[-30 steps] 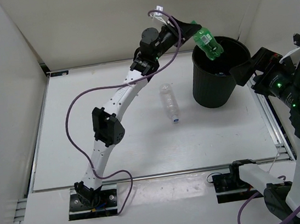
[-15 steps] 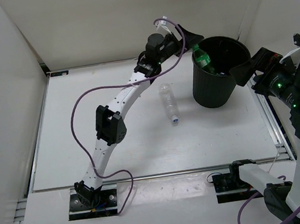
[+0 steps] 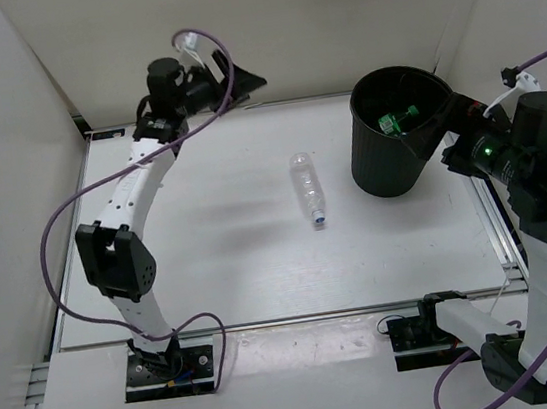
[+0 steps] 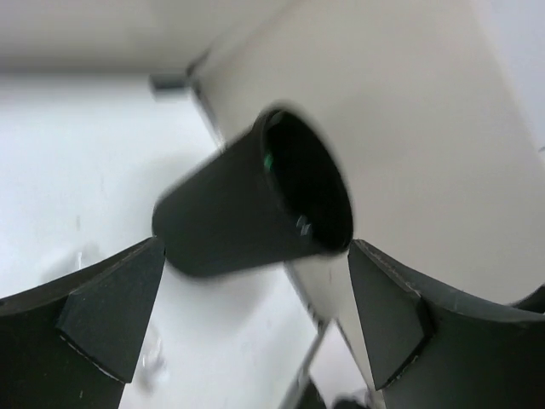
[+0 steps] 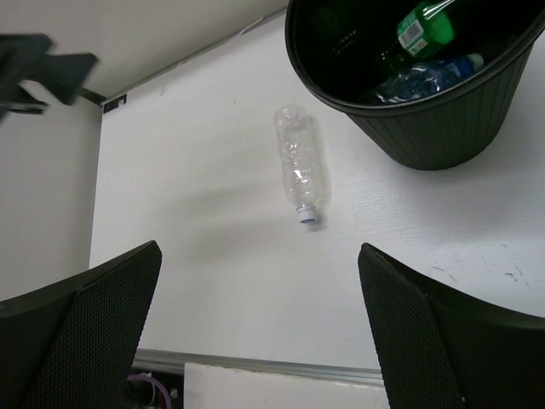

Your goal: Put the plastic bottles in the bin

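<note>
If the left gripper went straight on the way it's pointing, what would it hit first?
Probably the bin: the wrist view shows it dead ahead between the left gripper's open fingers, with nothing between. Rim or wall, I cannot tell.

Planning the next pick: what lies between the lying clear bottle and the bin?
Only bare table separates clear bottle and bin, clearest in the top external view.

The bin [image 3: 384, 165] stands near the bench's [image 3: 210, 258] far right corner; bottles [image 5: 419, 78] lie inside it; another bottle [image 3: 308, 190] lies left of it, mid-bench.
</note>
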